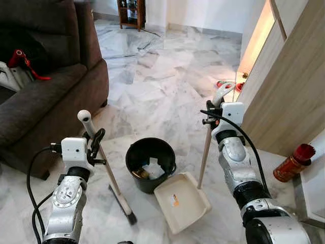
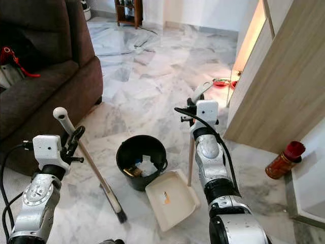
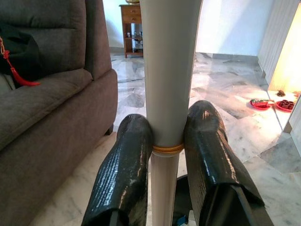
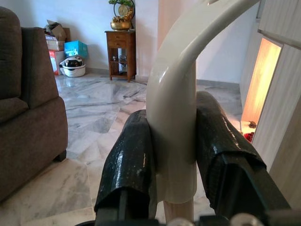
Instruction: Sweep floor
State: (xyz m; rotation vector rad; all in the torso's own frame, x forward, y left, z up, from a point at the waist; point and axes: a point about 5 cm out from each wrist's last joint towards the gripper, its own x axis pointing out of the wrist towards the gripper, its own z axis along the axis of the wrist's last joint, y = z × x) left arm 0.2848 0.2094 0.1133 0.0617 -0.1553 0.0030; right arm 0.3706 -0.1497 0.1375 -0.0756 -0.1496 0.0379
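Grippers clamp broom (image 1: 104, 163) and dustpan (image 1: 181, 202) handles beside bin (image 1: 150, 163).

brown sofa (image 1: 45, 96) — left | red can (image 1: 292, 163) — right | wooden cabinet (image 1: 284, 86)

Marble floor (image 1: 152, 86): bin (image 1: 150, 163), dustpan (image 1: 181, 202), perhaps can (image 1: 293, 162).

The two eye views look down from the robot's head at the same marble floor (image 1: 162, 86), with the black bucket (image 1: 150, 163) and cream dustpan (image 1: 182, 202) in the middle of both. The left wrist view sits very close behind the left gripper (image 3: 167, 155), with the brown sofa (image 3: 51, 117) on the left. The right wrist view sits just as close behind the right gripper (image 4: 171, 155), and both wrist views share the wooden side table (image 4: 120, 54) far off.
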